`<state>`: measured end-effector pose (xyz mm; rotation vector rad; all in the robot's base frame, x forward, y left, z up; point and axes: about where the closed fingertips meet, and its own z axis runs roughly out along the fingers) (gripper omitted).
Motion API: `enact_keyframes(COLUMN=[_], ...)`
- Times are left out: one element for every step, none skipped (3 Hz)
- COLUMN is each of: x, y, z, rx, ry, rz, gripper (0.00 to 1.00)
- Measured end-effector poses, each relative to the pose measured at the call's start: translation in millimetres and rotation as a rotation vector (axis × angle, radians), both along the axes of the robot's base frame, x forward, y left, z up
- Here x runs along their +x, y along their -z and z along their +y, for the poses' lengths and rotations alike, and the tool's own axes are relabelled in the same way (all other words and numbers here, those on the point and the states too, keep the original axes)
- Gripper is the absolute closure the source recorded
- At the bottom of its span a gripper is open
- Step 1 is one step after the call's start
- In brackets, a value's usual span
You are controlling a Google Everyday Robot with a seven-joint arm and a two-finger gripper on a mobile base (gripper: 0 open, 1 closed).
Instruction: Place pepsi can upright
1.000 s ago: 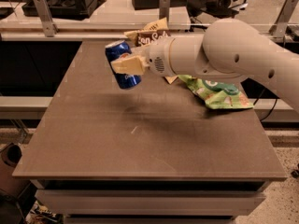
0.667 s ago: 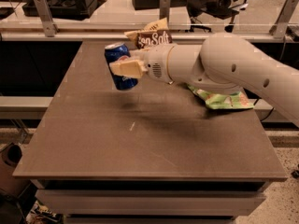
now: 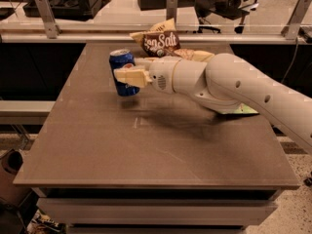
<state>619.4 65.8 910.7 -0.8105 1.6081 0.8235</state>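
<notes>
- Brown "Sea Salt" chip bag (image 3: 161,42): at the tabletop's (image 3: 146,155) far edge, about midway along, just behind the gripper (image 3: 124,75), which hangs over the far-left area.
- Green bag (image 3: 240,110): near the right edge, largely hidden.

One raised near view, angled down across the table (image 3: 146,150), hand (image 3: 124,72) on pepsi can (image 3: 120,58) upper left.

can (image 3: 121,62): upright, gripped
tool (image 3: 127,72): clamped on can, over surface (image 3: 97,145), far left
bag (image 3: 161,43): behind
</notes>
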Motion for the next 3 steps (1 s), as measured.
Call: enact_keyframes(x=[-2,-7,-9], y=[10,19,26], z=[2,2,5], rx=[0.013,0.022,0.033], ry=[0.013,0.04,0.053], rz=[-0.003,-0.002,-0.001], gripper=[1.0,1.0,1.0])
